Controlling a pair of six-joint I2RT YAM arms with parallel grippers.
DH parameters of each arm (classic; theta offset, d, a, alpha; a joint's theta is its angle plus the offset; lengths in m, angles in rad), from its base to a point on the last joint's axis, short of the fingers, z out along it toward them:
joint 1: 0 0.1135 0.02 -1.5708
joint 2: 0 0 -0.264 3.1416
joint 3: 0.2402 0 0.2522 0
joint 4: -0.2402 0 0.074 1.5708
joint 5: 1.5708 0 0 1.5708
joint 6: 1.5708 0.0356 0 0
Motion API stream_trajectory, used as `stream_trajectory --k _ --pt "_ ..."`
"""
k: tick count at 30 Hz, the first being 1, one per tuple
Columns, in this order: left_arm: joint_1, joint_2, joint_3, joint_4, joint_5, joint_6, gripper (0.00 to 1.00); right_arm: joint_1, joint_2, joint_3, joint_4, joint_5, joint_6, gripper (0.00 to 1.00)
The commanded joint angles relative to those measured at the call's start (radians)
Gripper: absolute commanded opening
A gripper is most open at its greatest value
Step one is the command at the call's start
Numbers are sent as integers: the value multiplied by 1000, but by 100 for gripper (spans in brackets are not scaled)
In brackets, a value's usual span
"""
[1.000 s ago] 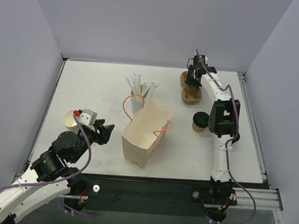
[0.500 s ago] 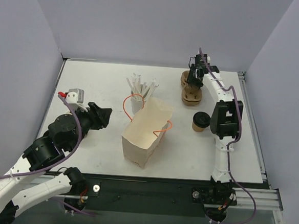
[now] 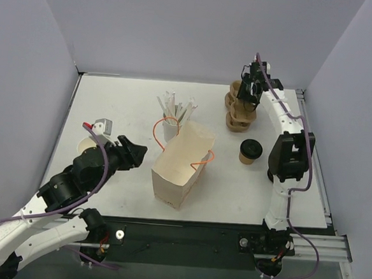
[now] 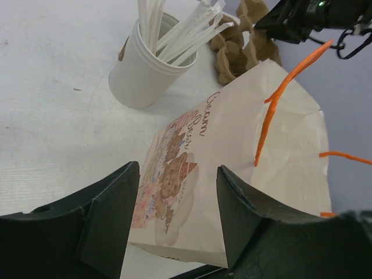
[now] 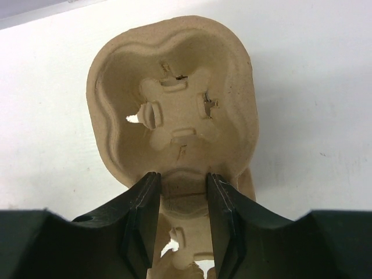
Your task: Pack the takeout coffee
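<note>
- Your takeout coffee (image 3: 249, 151) — brown cup, black lid — stands upright on the bench (image 3: 112, 102), at 3 o'clock from the paper bag (image 3: 183, 165), well apart from both arms.
- Your right jaws are closed on the middle bridge of a pulp cup carrier (image 5: 116, 75), at 12 o'clock from the coffee, just over a second carrier (image 3: 238, 122).
- Your left jaws stand open at 9 o'clock from the bag, facing its printed side.
- A white cup of stirrers (image 3: 172, 127) sits at 11 o'clock from the bag.

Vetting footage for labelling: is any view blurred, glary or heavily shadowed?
Top external: even, soft light, sharp throughout, only faint shadow beside the paper bag. Left wrist: bag print crisp, the left gripper near-black, slightly soft. Right wrist: cup carrier sharp, the right gripper dark, no glare.
</note>
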Motion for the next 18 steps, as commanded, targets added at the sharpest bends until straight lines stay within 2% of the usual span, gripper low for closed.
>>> stream_trajectory --k 1,4,9,13,18 --pt "-8 -10 -44 105 40 156 65 -7 -189 -44 -26 -16 24 28" --pt "-11 -9 -61 150 66 236 65 -4 -275 -87 -49 -67 40 28" --pt "-10 13 -79 155 31 269 65 24 -404 -127 -110 -81 49 28" --pt "-8 19 -137 135 -33 205 65 79 -528 -153 -152 -86 83 27" --pt "-8 23 -193 171 -29 154 65 177 -628 -126 -208 -63 153 28"
